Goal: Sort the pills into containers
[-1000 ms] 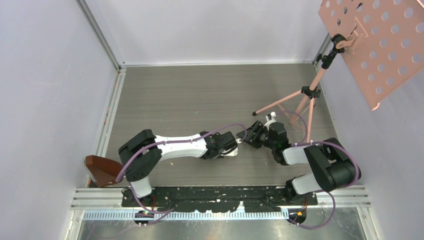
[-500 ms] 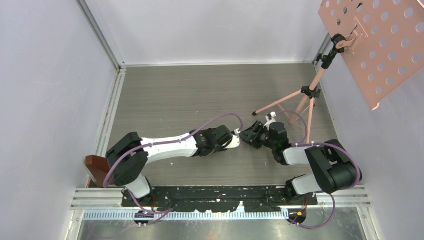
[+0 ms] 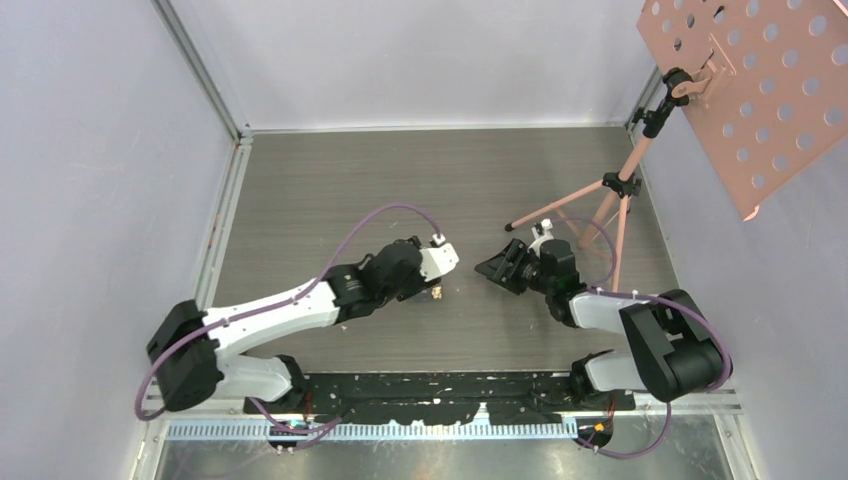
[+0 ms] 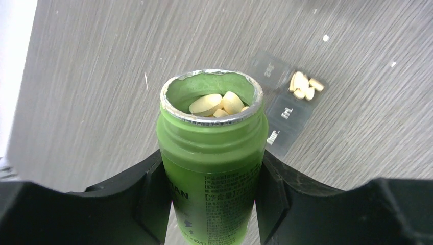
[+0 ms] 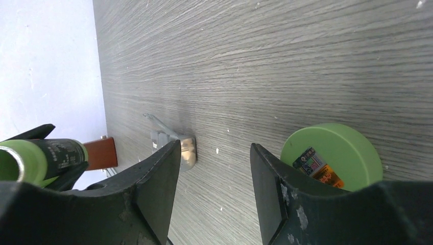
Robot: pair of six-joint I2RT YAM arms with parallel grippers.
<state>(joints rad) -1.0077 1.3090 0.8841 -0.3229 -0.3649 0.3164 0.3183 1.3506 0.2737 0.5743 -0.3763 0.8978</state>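
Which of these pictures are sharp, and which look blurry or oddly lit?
Top view: even, soft light, sharp throughout. Left wrist view: the green bottle and its pills are crisp, while the dark fingers at the bottom edge look soft. Right wrist view: tilted sideways, with the green cap sharp.

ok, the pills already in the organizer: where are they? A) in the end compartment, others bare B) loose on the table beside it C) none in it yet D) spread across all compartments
A. In the left wrist view the yellow pills lie heaped in one end compartment of the clear pill organizer, and the compartments nearer the green bottle show only their labels.
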